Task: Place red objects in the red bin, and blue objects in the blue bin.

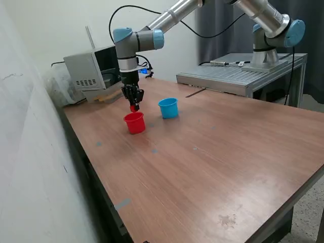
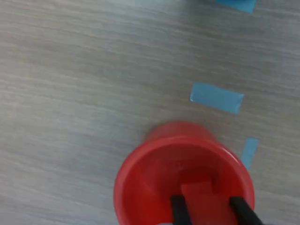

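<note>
My gripper [image 1: 133, 105] hangs just above the red bin [image 1: 134, 123], a small red cup near the table's back on the exterior view's left. It is shut on a small red cube [image 1: 133, 108], held over the cup's mouth. In the wrist view the two black fingers [image 2: 178, 212] flank the red cube [image 2: 202, 197] over the open red bin [image 2: 140, 187]. The light blue bin [image 1: 168, 108] stands upright just to the exterior view's right of the red one. No blue cubes show in either view. I cannot tell whether another cube lies inside the red bin.
A grey box-like device [image 1: 91, 68] sits at the table's back edge behind the arm. A metal platform [image 1: 238, 76] carries the arm's base at the back right. Blue tape strips [image 2: 216, 97] are stuck on the wooden table [image 1: 212, 167] near the red bin. A wall runs along the left.
</note>
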`<state>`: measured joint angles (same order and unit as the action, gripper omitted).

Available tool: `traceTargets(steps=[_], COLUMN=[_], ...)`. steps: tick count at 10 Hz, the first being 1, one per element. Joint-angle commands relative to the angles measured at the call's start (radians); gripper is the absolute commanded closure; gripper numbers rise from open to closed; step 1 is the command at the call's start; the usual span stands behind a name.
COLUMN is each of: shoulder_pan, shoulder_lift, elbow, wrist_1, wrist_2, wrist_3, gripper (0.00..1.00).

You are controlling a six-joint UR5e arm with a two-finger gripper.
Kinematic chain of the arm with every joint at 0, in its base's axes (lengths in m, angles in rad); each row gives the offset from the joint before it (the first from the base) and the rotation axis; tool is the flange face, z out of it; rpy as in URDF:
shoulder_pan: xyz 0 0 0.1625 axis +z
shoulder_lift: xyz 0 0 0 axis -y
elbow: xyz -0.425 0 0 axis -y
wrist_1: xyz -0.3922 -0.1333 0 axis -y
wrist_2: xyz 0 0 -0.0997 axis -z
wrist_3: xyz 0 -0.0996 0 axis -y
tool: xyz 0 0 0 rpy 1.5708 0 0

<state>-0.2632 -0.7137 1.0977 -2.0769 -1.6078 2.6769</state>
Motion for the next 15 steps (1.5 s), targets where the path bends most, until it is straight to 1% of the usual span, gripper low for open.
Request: traceTargets(steps=[1,5,6,7,8,10,11,12,13,14,15], shoulder_pan=[-0.001,0.001,0.004,0.015,0.018,0.041,0.047,0.048,0.058,0.061,0.061], shoulder_lift=[0.006,0.008,-0.003,-0.036,-0.108,-0.261,-0.329,-0.395,-0.464,-0.534,-0.615], elbow=[0.001,-0.006,-0.002,0.001,0.055,0.19,0.244,0.287,0.332,0.391,0.466], wrist_1=[-0.002,-0.008,0.003,0.038,0.107,0.126,0.167,0.228,0.288,0.322,0.345], wrist_2=[0.0,-0.007,-0.018,-0.032,-0.032,-0.037,-0.038,-0.043,-0.063,-0.079,-0.083], wrist_3=[0.001,0.012,0.046,0.087,0.127,0.147,0.152,0.182,0.204,0.218,0.242], gripper=[0.0,0.0,0.0,0.0,0.0,0.0,0.0,0.0,0.0,0.0,0.0])
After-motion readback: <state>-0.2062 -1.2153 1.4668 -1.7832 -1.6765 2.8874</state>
